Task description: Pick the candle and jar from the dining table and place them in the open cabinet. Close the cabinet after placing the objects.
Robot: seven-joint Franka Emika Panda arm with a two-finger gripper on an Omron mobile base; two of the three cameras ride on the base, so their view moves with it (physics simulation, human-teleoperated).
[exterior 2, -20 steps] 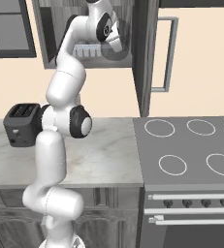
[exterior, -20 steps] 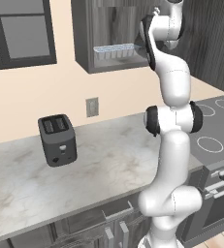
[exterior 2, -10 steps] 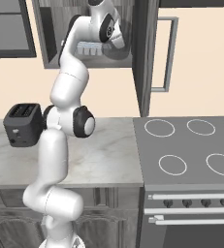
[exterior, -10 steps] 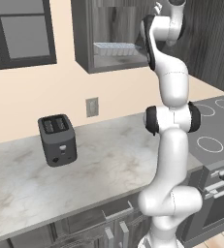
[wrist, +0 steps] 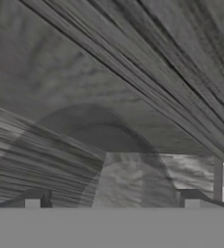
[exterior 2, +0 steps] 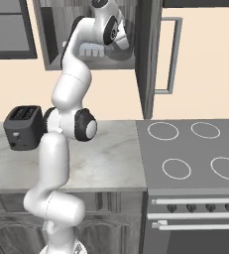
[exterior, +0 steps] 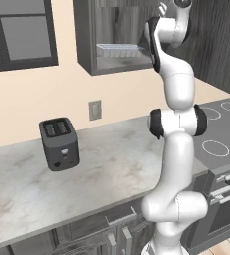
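Dark grey wood-grain wall cabinet (exterior: 91, 45), door open: clear ridged tray (exterior: 117, 49) on shelf. Two-finger gripper (wrist: 111, 202) inside, jaws wide apart, holding the dark see-through jar. Dark toaster (exterior: 58, 143) on marble counter (exterior: 101, 169), left.

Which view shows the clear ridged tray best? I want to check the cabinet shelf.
The left base view: the tray lies in plain sight on the shelf of the open cabinet, left of the arm. In the right base view the arm covers most of the tray. The hand view gives blurred grey wood grain.
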